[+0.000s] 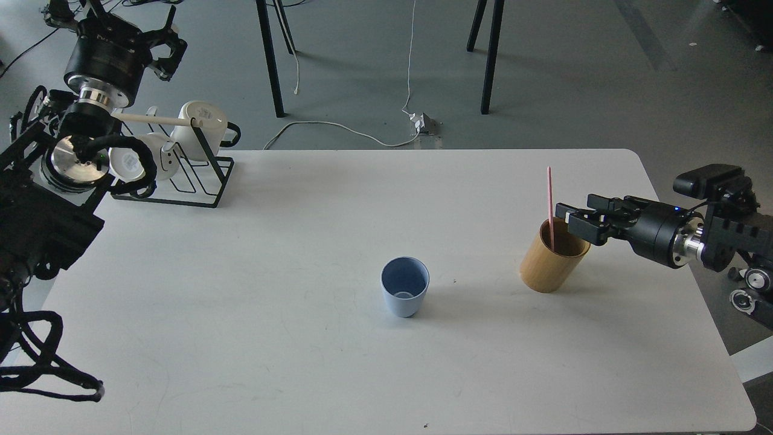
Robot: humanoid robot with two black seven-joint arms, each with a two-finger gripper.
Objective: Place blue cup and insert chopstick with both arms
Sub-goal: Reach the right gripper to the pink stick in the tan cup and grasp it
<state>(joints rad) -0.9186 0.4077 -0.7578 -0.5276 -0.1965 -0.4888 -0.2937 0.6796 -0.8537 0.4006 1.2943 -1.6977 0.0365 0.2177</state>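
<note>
The blue cup (404, 294) stands upright and empty on the white table (272, 241), near the middle. The pink chopstick (549, 196) stands on end in the tan bamboo holder (546, 269), to the cup's right. My right gripper (572, 222) comes in from the right. It is open at the holder's rim, just right of the chopstick, and holds nothing. My left gripper (112, 15) is raised at the far left, above the mug rack. Its fingers look spread and empty, partly cut off by the top edge.
A black wire rack (199, 175) with white mugs (202, 121) and a cream rod stands at the table's back left corner, under my left arm. Chair legs and a cable lie on the floor beyond the table.
</note>
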